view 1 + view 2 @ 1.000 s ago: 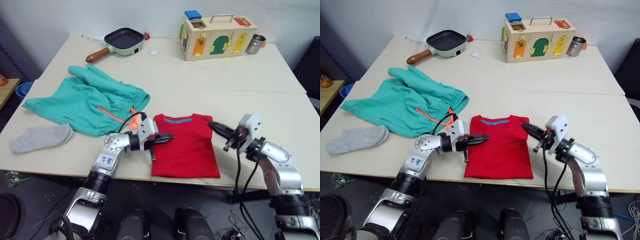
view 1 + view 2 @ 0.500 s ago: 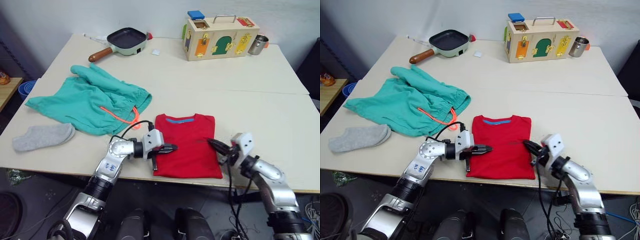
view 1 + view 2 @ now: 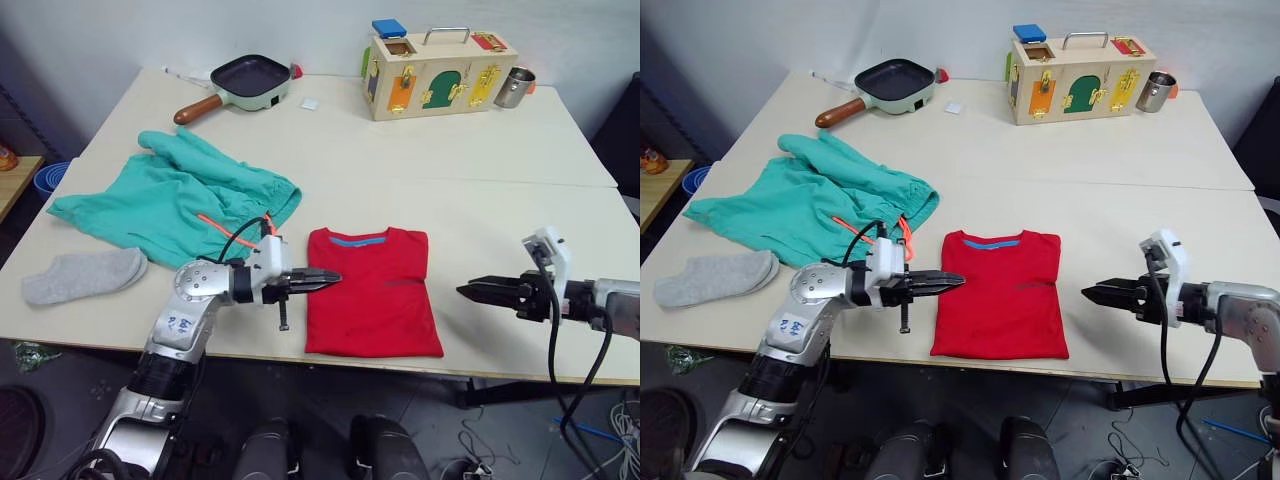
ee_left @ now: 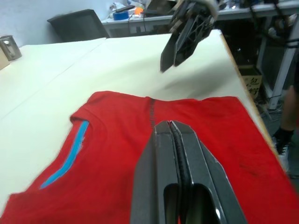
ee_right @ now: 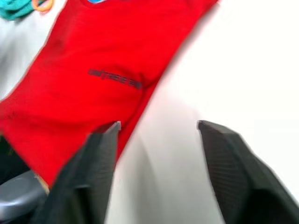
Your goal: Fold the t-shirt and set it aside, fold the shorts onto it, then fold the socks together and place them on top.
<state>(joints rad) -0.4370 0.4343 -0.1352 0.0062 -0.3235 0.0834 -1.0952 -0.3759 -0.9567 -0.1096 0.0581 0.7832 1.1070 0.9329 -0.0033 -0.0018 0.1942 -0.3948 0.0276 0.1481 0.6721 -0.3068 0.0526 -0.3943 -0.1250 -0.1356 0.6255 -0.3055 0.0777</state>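
The t-shirt [image 5: 93, 70] bears small, unreadable dark print

We see the t-shirt [image 3: 372, 291], bright red, folded into a neat upright rectangle and lying flat near the front edge of the table [image 3: 500, 210]. Its collar faces away from that edge, with a blue strip showing inside the neck, and a small dark print sits on its chest. The shorts [image 3: 175, 198], teal-green, lie spread and rumpled to the left of the t-shirt and a little farther back, their gathered waistband turned toward the t-shirt with the neon orange drawstring trailing out. The socks [image 3: 84, 275], light grey, lie flat together well left of the t-shirt, just in front of the shorts.
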